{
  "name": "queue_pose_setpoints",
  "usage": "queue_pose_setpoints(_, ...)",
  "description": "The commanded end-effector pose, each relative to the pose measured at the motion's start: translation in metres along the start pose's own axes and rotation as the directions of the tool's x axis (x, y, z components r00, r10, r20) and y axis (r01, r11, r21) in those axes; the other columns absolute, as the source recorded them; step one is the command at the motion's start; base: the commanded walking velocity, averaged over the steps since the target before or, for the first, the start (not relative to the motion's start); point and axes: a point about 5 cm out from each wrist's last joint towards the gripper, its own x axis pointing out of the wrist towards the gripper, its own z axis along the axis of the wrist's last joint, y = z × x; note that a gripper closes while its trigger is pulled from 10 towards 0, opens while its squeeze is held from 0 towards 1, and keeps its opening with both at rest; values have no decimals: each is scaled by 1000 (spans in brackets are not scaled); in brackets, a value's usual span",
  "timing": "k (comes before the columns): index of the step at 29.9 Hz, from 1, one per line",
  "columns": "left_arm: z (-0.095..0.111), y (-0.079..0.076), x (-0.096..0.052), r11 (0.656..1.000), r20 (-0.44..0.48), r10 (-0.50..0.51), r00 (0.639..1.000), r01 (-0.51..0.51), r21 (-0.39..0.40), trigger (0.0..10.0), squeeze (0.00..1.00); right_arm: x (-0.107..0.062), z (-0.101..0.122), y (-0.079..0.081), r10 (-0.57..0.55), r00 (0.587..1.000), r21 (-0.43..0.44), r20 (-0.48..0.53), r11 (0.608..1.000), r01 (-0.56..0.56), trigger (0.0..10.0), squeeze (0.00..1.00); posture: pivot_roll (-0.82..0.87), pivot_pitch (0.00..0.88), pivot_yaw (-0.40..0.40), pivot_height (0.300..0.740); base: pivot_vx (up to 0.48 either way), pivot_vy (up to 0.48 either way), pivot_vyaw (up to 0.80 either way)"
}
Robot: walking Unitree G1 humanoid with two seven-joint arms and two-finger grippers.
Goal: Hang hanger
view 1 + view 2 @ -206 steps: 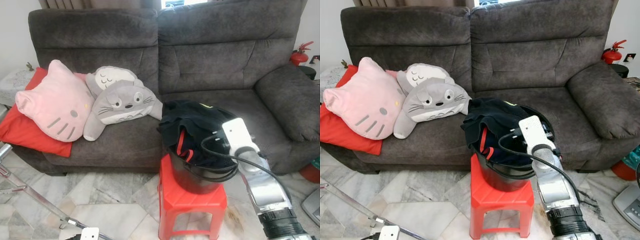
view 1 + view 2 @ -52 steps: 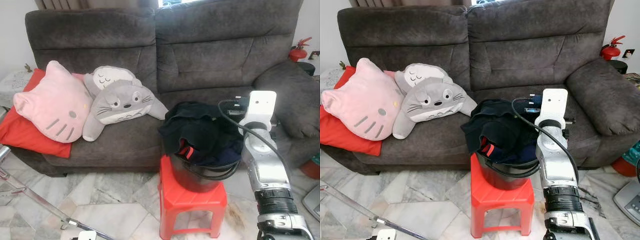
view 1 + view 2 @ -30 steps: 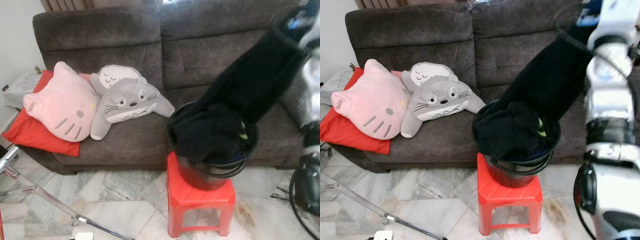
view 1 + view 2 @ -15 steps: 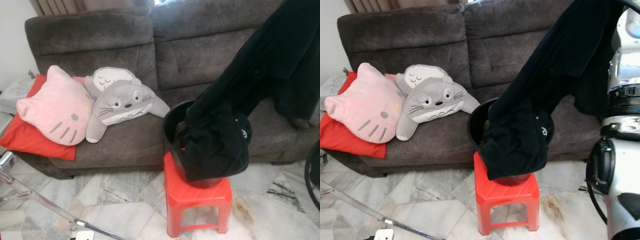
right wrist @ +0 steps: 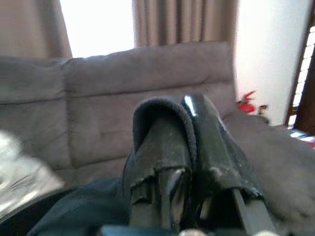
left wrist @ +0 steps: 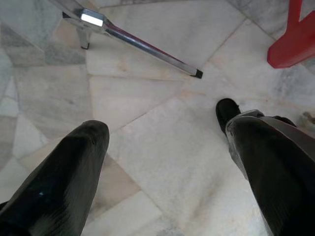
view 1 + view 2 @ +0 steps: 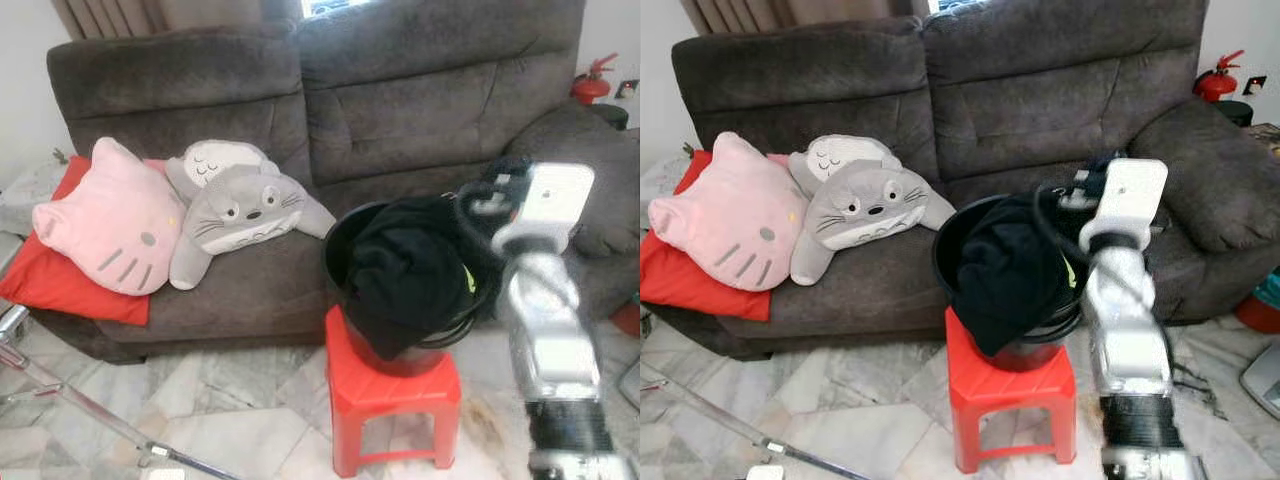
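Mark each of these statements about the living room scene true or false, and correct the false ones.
1. The black bucket stands on a red stool. True.
2. The right gripper is shut on black clothing. True.
3. The left gripper grips the pink cushion. False: it is open and points down at the marble floor; the pink cushion lies on the sofa.
4. The black clothing lies spread over the sofa seat. False: it hangs over the bucket's rim.
5. A grey plush toy lies beside the pink cushion. True.
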Motion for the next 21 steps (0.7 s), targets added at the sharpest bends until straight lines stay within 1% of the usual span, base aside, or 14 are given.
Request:
queue_pose_setpoints(1,-7,6,-2,1000,-24,17,1000,-17,-1,10000,0,-12,-7,8,49,999,-6,3,999,-49,10000,0,-258,0,144,732,0,0,0)
queue_pose_setpoints(6,-11,6,-3,1000,-30,17,999,-17,0,10000,0,-17,-12,9,47,999,-11,-13,999,-47,10000,0,-255,0,145,732,0,0,0)
queue_pose_setpoints(8,-11,7,-4,1000,-32,17,999,-17,0,10000,0,-19,-15,9,43,999,-32,-21,999,-44,10000,0,-251,0,145,732,0,0,0)
queue_pose_setpoints(13,-12,7,-4,1000,-32,14,999,-14,-1,10000,0,-23,-16,12,32,999,-12,-44,999,-32,10000,0,-244,0,145,732,0,0,0)
queue_pose_setpoints(16,-13,7,-4,1000,-31,13,999,-13,0,10000,0,-23,-15,14,32,998,-8,-46,999,-32,10000,0,-245,0,148,732,0,0,0)
queue_pose_setpoints(21,-13,5,-4,1000,-28,9,1000,-9,0,10000,0,-23,-10,25,50,998,28,-38,998,-49,10000,0,-228,0,144,732,0,0,0)
